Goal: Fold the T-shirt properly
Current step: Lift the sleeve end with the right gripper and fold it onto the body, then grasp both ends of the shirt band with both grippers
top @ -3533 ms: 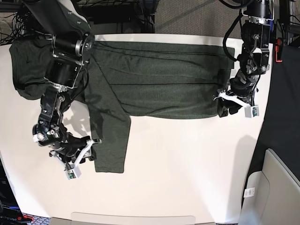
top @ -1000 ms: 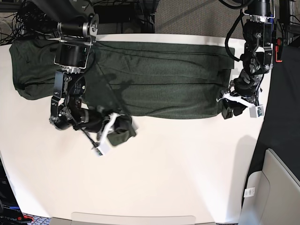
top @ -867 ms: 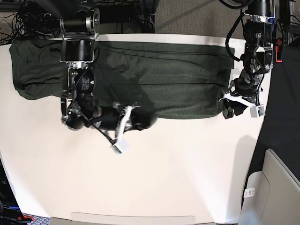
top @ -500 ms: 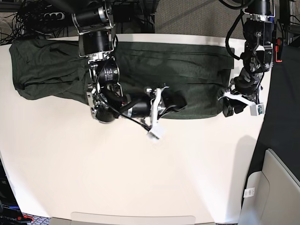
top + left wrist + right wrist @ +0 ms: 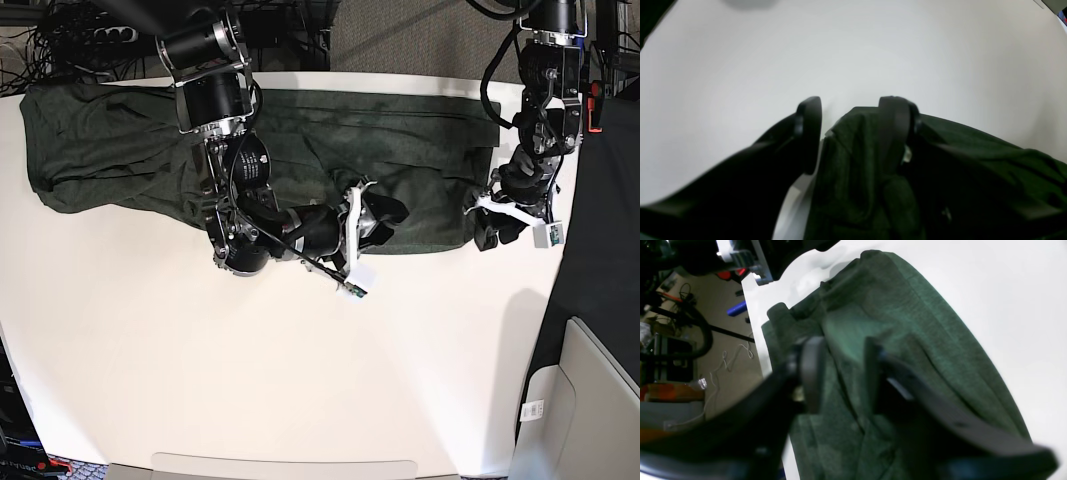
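Observation:
The dark olive T-shirt (image 5: 430,150) lies spread along the far side of the white table (image 5: 300,380), with its left part bunched. My right gripper (image 5: 380,218) reaches over the shirt's lower edge near the middle, above a bunched fold of sleeve. In the right wrist view its fingers (image 5: 810,373) stand apart, open, with shirt fabric (image 5: 907,323) lying under and between them. My left gripper (image 5: 487,228) hovers at the shirt's lower right corner. It is open: one finger (image 5: 808,133) stands clear of the cloth and the other hovers above the fabric corner (image 5: 857,160).
The table's right edge runs close beside the left arm, with a dark floor beyond it. A pale bin (image 5: 580,400) stands off the table at the lower right. Cables and floor clutter (image 5: 690,323) lie behind the table's far edge.
The right arm swept the sleeve from the table's lower left rightward onto the shirt's body, and its jaws have just parted. The left arm has stayed still.

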You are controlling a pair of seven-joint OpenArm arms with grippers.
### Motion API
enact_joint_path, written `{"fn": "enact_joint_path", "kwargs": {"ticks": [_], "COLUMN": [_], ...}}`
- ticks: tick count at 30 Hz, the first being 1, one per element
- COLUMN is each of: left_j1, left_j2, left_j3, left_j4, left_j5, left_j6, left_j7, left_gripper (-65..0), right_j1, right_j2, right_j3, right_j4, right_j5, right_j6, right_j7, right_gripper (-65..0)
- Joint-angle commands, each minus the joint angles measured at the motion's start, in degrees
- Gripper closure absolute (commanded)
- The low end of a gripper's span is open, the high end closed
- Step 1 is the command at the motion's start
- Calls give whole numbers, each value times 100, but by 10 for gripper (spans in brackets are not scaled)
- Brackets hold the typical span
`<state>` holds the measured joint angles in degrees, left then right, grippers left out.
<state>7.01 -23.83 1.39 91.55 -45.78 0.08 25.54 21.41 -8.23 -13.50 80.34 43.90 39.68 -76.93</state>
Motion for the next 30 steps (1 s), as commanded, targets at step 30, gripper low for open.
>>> {"fn": "enact_joint_path", "kwargs": {"ticks": [30], "left_j1": [403], "left_j2": [-373], "left_j3": [-609], "left_j4": [740], "left_j5": [-42], "left_j6": [-38], "left_j7": [2523], "left_gripper": [-327], "right_j1": [-1380], "right_j2": [2322], "right_j3": [1785], "right_j4": [2090], "right_j5": [177], "right_j6": [32], "right_j7": [119], "right_gripper": [-416]}}
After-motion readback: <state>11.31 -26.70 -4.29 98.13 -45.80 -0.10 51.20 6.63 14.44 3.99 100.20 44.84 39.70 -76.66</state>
